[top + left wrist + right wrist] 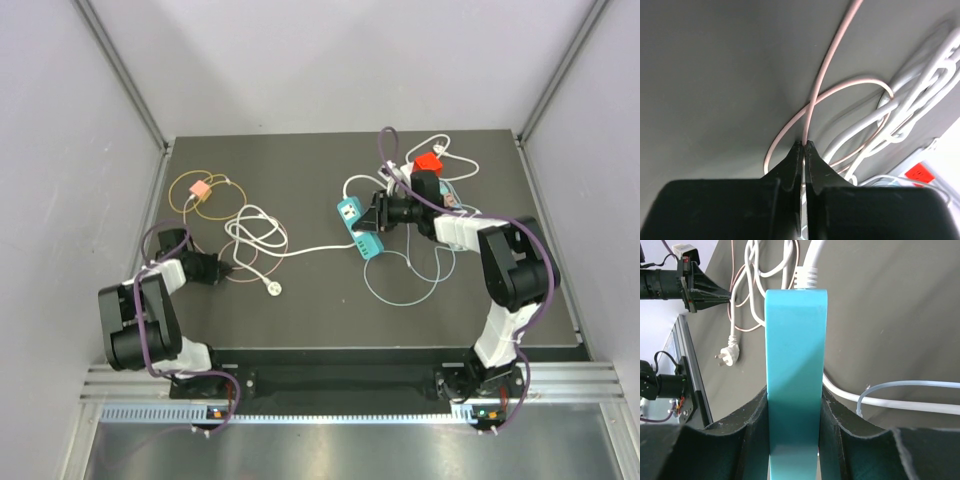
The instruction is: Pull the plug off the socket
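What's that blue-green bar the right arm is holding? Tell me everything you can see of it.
It is a teal power strip, a long narrow bar of smooth plastic. The right wrist view shows one plain side, clamped between two black fingers. A thick white cord with a ribbed collar leaves its far end. From above, both ends stick out past the fingers over the dark table, one end showing white outlet markings. It is lifted.

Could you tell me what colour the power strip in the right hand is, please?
The power strip is teal, clearest in the right wrist view.
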`<action>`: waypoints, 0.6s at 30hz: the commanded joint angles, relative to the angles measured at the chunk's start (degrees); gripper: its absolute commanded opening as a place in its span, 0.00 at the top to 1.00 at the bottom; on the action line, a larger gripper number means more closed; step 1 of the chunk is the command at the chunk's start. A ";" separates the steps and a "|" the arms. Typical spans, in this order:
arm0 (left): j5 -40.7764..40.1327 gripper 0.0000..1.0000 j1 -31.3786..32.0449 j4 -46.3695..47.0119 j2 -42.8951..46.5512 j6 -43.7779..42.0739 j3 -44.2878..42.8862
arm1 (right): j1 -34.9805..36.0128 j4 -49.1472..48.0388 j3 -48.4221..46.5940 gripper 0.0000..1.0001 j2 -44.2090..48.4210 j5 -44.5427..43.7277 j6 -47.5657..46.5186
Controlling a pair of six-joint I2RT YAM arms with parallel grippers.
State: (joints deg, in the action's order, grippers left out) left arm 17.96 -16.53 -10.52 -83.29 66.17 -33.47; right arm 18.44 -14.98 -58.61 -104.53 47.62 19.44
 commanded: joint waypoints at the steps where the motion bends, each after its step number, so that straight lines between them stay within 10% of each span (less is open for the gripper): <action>1: -1.26 1.00 0.01 0.07 1.10 -5.08 -1.15 | -1.12 -4.00 -2.21 1.00 3.45 1.69 0.16; 6: -1.50 1.00 -0.08 -5.71 16.99 -11.58 -3.34 | -1.47 -4.53 -1.95 1.00 3.72 1.95 0.69; 11: -22.04 1.00 0.01 -22.42 33.42 -16.07 -10.99 | -1.65 -5.49 -1.68 1.00 3.81 2.04 1.56; 18: -28.08 1.00 0.01 -28.06 35.74 -19.93 -26.28 | -1.74 -5.85 -1.42 1.00 3.54 1.95 2.09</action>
State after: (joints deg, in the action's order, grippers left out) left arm -6.52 -16.45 -34.28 -45.67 49.56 -54.11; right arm 17.34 -16.38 -58.59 -104.18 48.12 21.26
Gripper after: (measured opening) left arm 0.023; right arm 0.347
